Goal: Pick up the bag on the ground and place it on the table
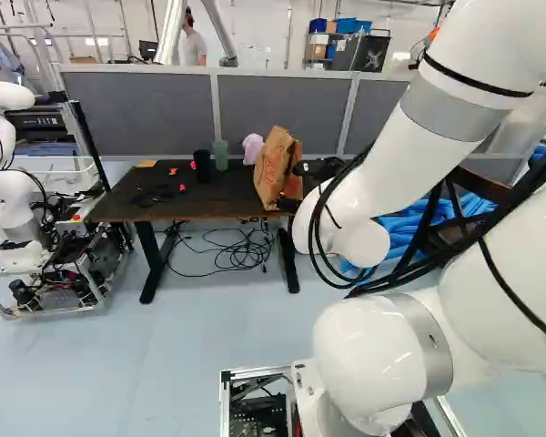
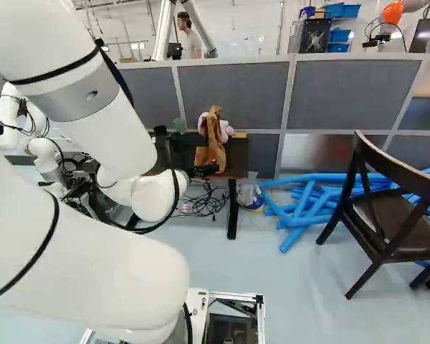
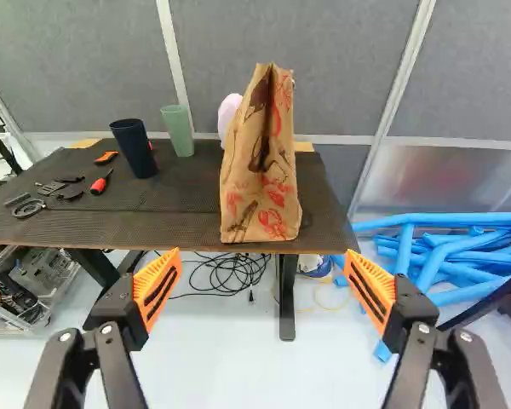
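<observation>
My gripper (image 1: 317,169) shows in the left base view beside the brown paper bag (image 1: 275,168). The bag stands upright on the dark table (image 1: 200,202), close to its front edge. In the wrist view the gripper (image 3: 262,277) is open, its orange fingers wide apart with nothing between them. Ahead of the fingers is the bag (image 3: 260,170), printed in red and dark brown, with its base on the tabletop (image 3: 85,217). A pink item (image 3: 228,112) is partly hidden behind it.
A dark cup (image 3: 134,149), a green cup (image 3: 178,129) and small tools share the tabletop. Cables (image 3: 230,273) lie beneath it. Blue tubes (image 2: 308,204) and a dark chair (image 2: 387,215) are to the right. Another robot (image 1: 14,196) stands left of the table; grey partitions rise behind.
</observation>
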{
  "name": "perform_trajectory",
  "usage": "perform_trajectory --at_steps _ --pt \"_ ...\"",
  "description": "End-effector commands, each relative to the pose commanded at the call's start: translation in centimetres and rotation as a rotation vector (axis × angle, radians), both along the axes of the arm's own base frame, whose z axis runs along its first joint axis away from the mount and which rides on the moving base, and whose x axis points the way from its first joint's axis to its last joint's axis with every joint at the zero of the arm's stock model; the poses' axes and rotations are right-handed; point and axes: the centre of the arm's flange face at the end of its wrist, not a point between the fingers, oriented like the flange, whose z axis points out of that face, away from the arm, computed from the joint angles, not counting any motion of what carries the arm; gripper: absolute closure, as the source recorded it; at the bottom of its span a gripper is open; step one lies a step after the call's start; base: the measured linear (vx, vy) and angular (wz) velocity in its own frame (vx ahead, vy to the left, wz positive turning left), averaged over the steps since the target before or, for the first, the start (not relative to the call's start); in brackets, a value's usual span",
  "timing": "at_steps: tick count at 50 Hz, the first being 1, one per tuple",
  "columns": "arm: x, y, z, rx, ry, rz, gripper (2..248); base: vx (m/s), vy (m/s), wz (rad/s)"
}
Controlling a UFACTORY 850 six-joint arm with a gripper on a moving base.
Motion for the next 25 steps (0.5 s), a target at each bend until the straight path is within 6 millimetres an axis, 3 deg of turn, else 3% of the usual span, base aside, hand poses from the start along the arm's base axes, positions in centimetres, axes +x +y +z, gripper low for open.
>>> perform_trajectory --at_steps 25 --pt "0.0 0.0 0.0 0.0 0.0 0.0 3 0.0 0.0 0.0"
